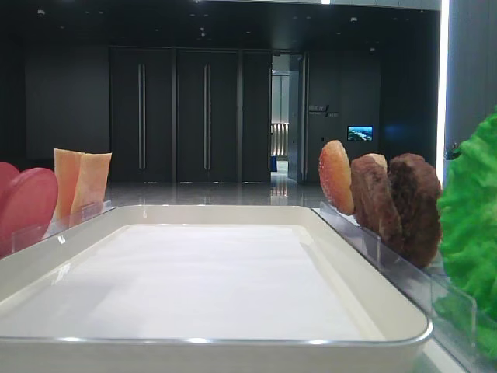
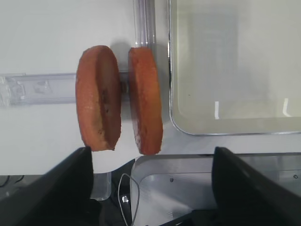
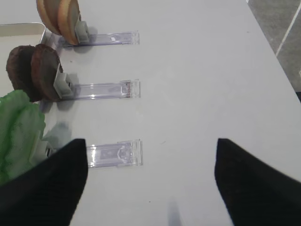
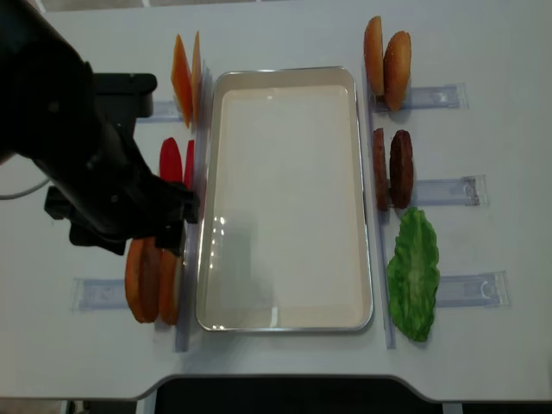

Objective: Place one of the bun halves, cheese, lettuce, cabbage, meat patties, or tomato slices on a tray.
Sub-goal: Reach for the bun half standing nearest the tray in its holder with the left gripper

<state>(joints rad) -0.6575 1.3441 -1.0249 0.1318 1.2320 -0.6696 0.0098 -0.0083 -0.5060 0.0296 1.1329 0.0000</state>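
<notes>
White tabletop carries the empty tray; left gripper gapes wide near two upright orange discs, holding nothing; right gripper likewise spread, empty.

White tray empty, centre; bun halves, meat patties, lettuce upright right.

**Black arms with matte, textured fingers**

The left arm, seen beside the large white rectangular tray, is a bulky black housing with boxy segments. Both wrist views show broad, matte black fingers with a fine woven texture.
</notes>
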